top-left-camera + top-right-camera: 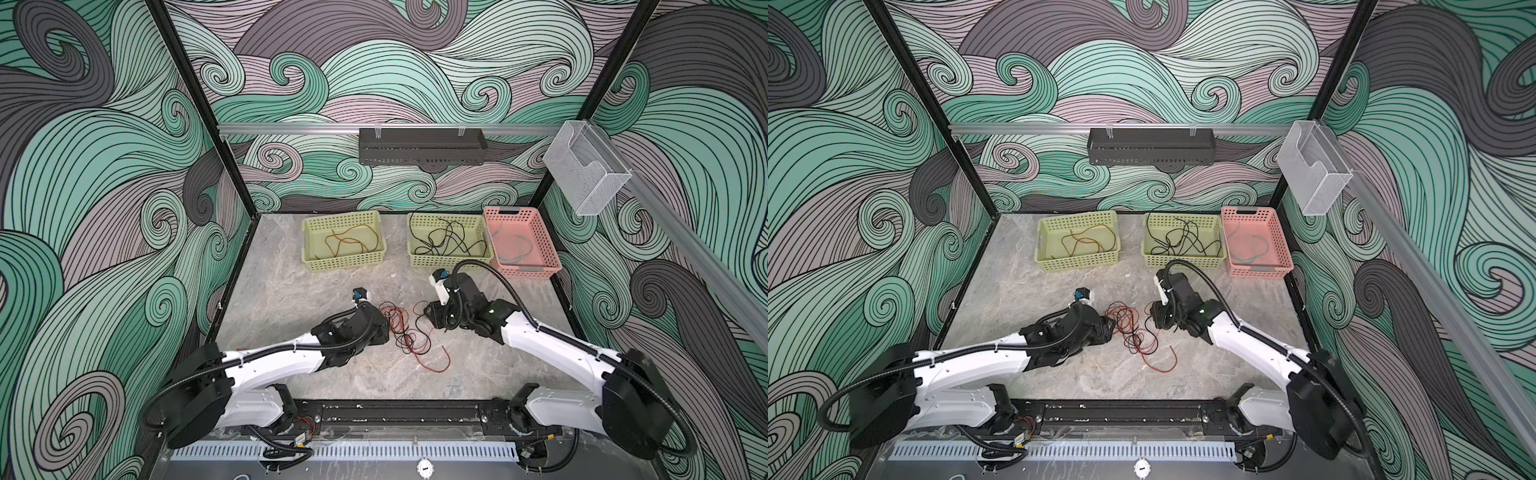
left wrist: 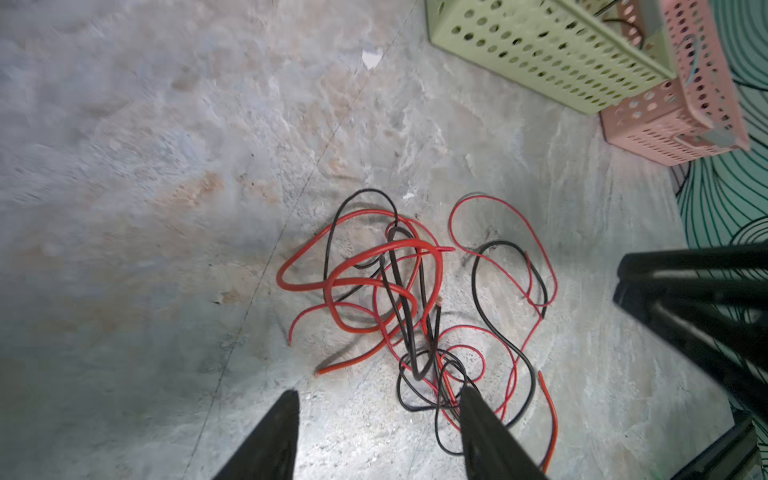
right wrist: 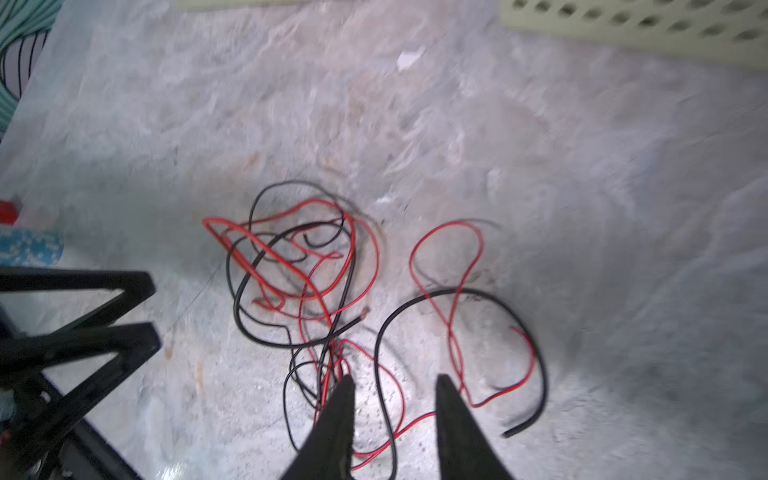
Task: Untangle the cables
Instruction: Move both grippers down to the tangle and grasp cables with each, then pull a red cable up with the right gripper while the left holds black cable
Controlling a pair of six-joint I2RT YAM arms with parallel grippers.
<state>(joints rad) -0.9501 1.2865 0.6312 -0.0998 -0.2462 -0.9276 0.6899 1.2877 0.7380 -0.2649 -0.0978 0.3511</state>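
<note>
The left fingers (image 2: 478, 419) and right fingers (image 3: 338, 411), both pairs parted and empty, flanked the red and black cables (image 1: 405, 334), tangled on the bench (image 1: 291, 286) between them, the heap trailing toward the bench's near edge, neither arm clearly nearer.
</note>
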